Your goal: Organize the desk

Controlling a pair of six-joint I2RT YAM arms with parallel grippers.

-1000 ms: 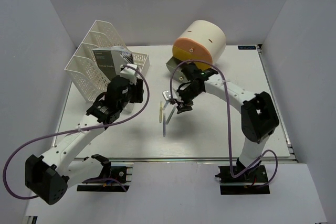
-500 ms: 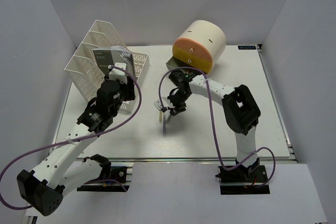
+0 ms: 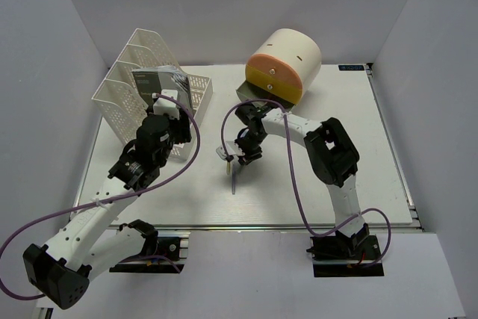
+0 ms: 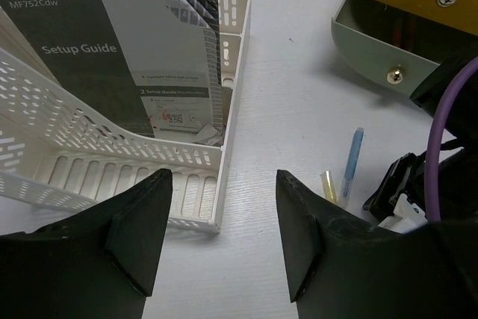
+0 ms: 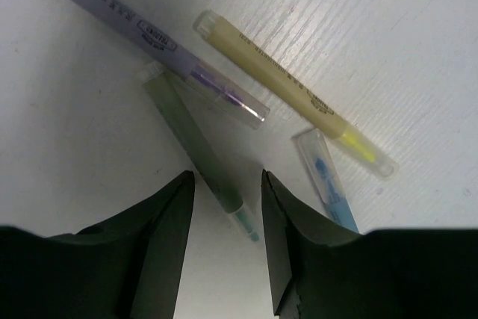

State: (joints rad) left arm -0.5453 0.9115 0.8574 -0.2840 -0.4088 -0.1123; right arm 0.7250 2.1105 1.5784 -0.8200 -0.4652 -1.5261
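Note:
Several pens lie together on the white desk: a purple pen, a yellow highlighter, a green pen and a blue pen. My right gripper hangs low over them, open. Its jaws straddle the green pen's tip with a gap on each side. In the top view it sits at the pens in the desk's middle. My left gripper is open and empty in front of the file rack, raised, with the rack's near corner between its fingers.
A white mesh file rack holding a dark setup guide stands at the back left. The cream drawer unit with orange and yellow fronts stands behind the pens, its low grey drawer pulled open.
My right gripper has moved left and down onto the pens while its jaws narrowed. My left arm has drawn back a little toward the rack.

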